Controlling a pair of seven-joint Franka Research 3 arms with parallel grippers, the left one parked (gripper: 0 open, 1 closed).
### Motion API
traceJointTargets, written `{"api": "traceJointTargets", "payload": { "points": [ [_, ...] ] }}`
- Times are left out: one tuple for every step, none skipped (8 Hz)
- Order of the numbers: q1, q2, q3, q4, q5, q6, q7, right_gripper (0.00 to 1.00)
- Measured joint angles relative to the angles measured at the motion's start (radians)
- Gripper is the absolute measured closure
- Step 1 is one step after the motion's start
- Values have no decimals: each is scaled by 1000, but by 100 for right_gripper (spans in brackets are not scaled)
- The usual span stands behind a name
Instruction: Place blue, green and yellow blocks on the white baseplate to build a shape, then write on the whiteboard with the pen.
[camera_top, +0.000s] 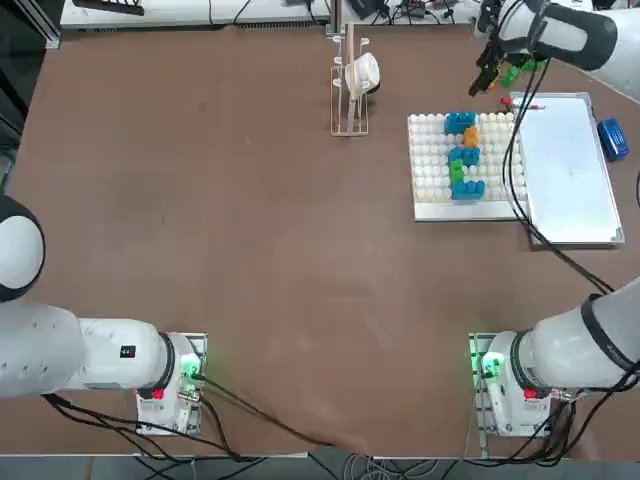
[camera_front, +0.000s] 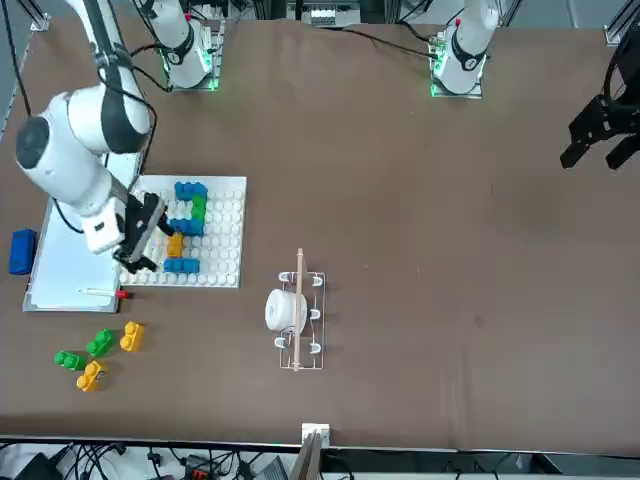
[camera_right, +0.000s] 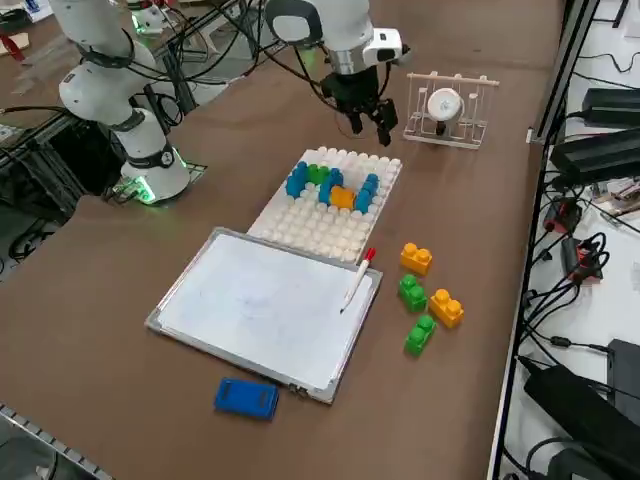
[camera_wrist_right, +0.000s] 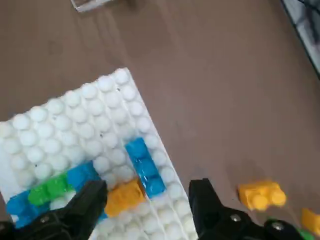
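The right claw (camera_right: 367, 122) hangs released and empty above the far edge of the white baseplate (camera_right: 312, 222), where the shape (camera_right: 333, 187) sits; the pen (camera_right: 357, 280) lies on the whiteboard (camera_right: 255, 310), spare blocks (camera_right: 424, 297) on the surface (camera_right: 120, 270) beside it.

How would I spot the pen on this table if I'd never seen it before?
Find the whiteboard, the smooth framed white panel beside the studded white baseplate. The pen lies on the whiteboard's edge nearest the loose blocks. It is a thin pale stick with a red end, unlike the chunky blue eraser beyond the edge farthest from the baseplate.
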Motion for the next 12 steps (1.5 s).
{"api": "traceJointTargets", "payload": {
  "points": [
    [-6, -4, -34, 2, -28, 11, 2, 0],
    [-10, -4, -67, 6, -58, 27, 3, 0],
    [-12, -4, -99, 6, -72, 37, 5, 0],
    [-16, 0, -128, 6, -74, 39, 5, 0],
    [-22, 5, -148, 6, -74, 44, 6, 0],
    [-32, 9, -158, 7, -74, 47, 31, 0],
    [-47, 15, -161, 9, -73, 49, 98, 0],
    [-65, 26, -162, 9, -74, 60, 174, 0],
    [-81, 44, -162, 9, -74, 87, 221, 0],
    [-92, 67, -162, 11, -74, 117, 244, 0],
    [-104, 96, -162, 18, -74, 139, 250, 0],
    [-120, 128, -162, 37, -78, 148, 239, 0]
  ]
}}
